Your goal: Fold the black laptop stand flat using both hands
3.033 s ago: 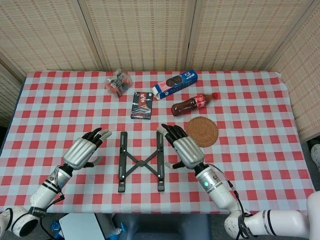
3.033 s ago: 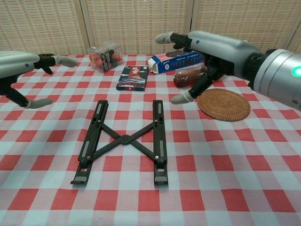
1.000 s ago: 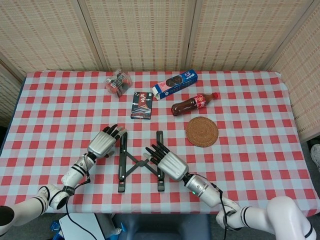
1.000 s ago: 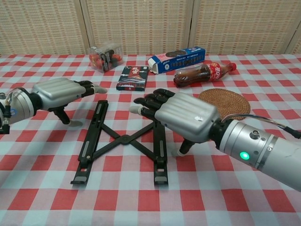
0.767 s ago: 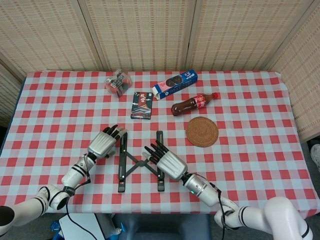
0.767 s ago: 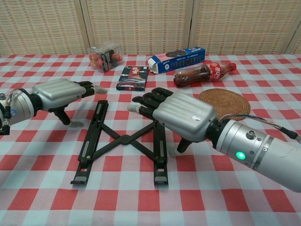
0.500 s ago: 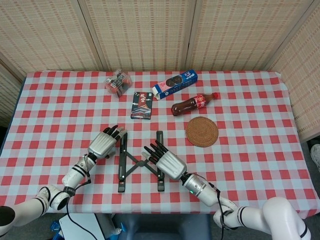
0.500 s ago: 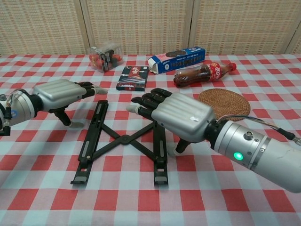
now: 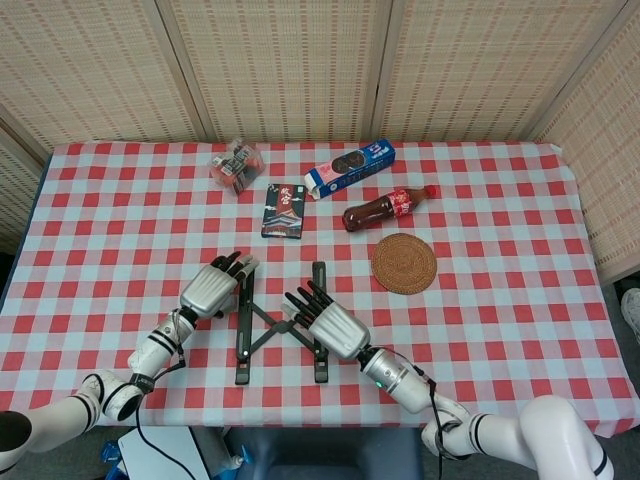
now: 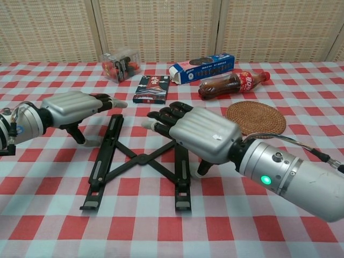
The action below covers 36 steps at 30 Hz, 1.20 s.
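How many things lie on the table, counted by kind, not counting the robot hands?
Laptop stand: 1
Bottle: 1
Coaster: 1
Boxes, blue and dark: 2
Clear pack: 1
Total: 6

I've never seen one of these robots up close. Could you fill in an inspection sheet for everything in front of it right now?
Surface: table under a red-and-white checked cloth.
Job's things: black laptop stand, spread open in an X, lying on the cloth.
Clutter: cola bottle on its side, round woven coaster, blue box, dark booklet, clear packet.
Hands: left hand over the stand's left rail, right hand over its right rail; neither visibly grips it.
Cables: thin black cable along the right forearm.
Surroundings: woven screen panels behind the table.
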Tool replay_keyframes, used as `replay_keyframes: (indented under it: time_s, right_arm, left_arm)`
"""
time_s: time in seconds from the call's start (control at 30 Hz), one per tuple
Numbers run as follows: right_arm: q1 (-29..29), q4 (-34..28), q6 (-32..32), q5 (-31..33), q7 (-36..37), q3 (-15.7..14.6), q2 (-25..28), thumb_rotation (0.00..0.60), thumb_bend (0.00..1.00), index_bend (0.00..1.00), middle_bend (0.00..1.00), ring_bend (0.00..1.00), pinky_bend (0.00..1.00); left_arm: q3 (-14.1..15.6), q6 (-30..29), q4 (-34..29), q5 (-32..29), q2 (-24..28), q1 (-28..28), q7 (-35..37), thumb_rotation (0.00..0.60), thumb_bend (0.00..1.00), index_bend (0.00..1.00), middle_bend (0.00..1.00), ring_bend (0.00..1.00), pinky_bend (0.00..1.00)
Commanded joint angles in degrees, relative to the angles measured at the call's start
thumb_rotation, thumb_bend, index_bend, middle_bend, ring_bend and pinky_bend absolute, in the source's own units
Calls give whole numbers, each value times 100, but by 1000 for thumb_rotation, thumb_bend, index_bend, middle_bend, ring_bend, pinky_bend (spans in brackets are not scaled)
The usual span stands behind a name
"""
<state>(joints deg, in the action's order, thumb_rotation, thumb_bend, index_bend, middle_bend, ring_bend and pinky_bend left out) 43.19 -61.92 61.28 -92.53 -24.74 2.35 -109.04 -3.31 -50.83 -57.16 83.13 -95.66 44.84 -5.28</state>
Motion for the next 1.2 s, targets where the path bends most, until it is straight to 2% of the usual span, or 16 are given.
replay_keyframes:
  time_s: [0.03,1.2]
  right_arm:
    - [10,44,16,-15,15,11,-41,600,0,0,0,0,0]
    - [197,675,334,-169,329,206,-711,600,0,0,0,0,0]
  left_arm:
    - [-4,18,-19,-10,-6,10,19,600,253,0,0,0,175]
    - [-126,188,-698,-171,100,126,388,600,253,0,0,0,175]
